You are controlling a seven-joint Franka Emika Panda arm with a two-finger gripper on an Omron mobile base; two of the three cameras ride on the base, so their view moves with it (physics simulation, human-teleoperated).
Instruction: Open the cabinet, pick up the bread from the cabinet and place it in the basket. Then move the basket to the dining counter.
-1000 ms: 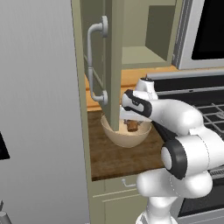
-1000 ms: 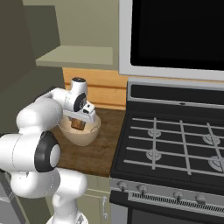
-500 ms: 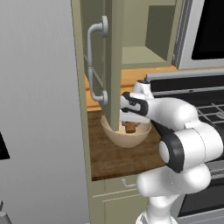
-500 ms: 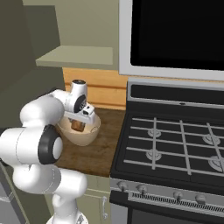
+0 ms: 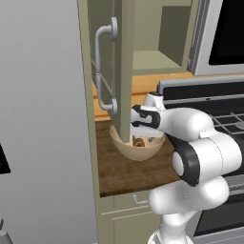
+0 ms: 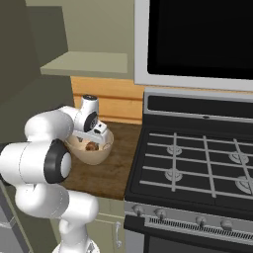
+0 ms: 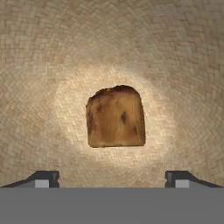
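The bread (image 7: 115, 117), a browned toast slice, lies flat on the floor of the basket (image 7: 183, 52), free of both fingers. My gripper (image 7: 113, 179) hangs just above it, open, with one dark fingertip on each side of the slice. From the base, the round beige basket (image 5: 138, 152) stands on the short wood worktop with the bread (image 5: 139, 142) inside and my gripper (image 5: 143, 135) dipped into its mouth. The right base view gives the same basket (image 6: 101, 154), bread (image 6: 91, 147) and gripper (image 6: 92, 140). The cabinet door (image 5: 123, 62) is swung open, edge-on, just left of my hand.
The door's silver bar handle (image 5: 100, 71) sticks out to the left. A cabinet shelf (image 6: 86, 64) sits above the basket. The stove (image 6: 197, 163) with its grates adjoins the worktop (image 5: 124, 174) on the right, under a microwave (image 6: 197, 39). A tall grey panel (image 5: 43, 119) stands left.
The jaws have spread wider and the bread now lies loose in the basket. The hand has stayed over the basket, and the basket has not moved.
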